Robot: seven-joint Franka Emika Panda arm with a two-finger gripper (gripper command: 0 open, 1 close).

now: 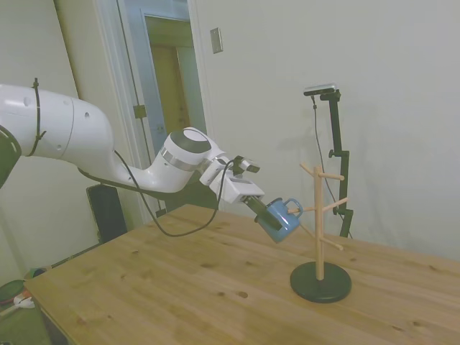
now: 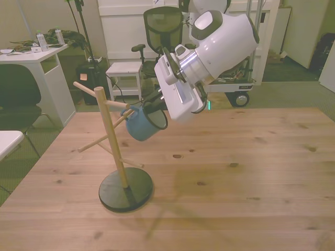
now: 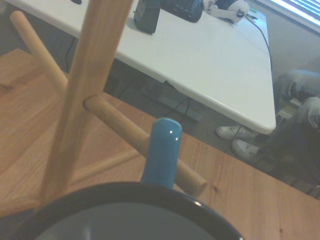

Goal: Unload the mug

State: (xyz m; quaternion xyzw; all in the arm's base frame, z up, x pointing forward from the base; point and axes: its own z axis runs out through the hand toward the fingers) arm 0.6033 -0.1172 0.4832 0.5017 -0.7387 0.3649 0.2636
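Note:
The small blue mug hangs tilted in the air, mouth turned back toward the wrist, with my gripper shut on its rim. In the front view the mug is just right of the wooden mug tree. Its blue handle lies across one slanted peg near the peg's tip; I cannot tell whether the peg still passes through the loop. The tree stands upright on a round black base.
The tree's other pegs stick out at several heights around the post. Beyond the table are a white desk, a black office chair and a white stool. A seated person's legs and white shoes show beside the desk.

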